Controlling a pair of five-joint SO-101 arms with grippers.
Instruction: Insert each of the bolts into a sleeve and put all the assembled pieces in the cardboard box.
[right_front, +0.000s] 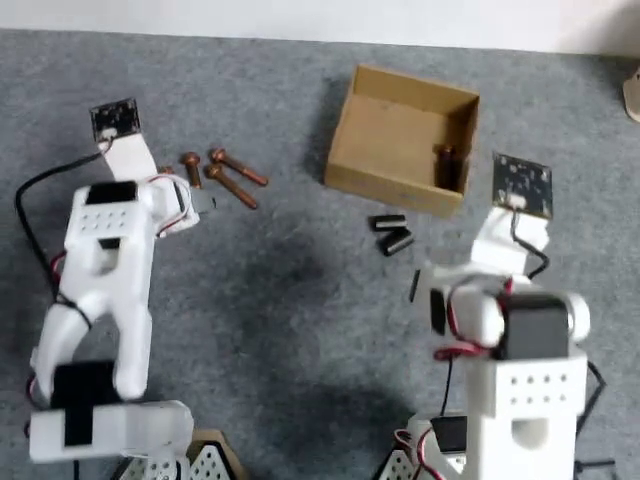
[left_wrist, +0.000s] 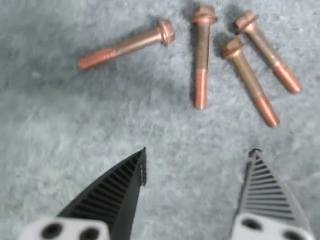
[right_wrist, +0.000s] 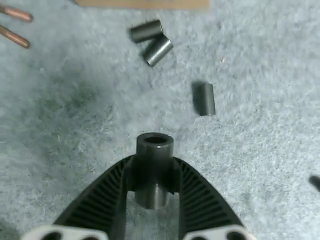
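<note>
The left gripper, wide open and empty above the four bolts lying on the carpet, should close on one shank near the head, so that the threaded end is free for the sleeve which the right gripper clamps between its fingers

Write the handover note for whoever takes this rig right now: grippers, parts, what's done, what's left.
Left gripper: open, empty, over the mat near four loose bolts.
Right gripper: shut on one sleeve.
Three spare sleeves lie on the mat beside the cardboard box.
Done: one dark piece sits in a corner of the box; I cannot tell whether it is assembled.
Left: no bolt outside the box is sleeved yet; join all four, then box them.
</note>
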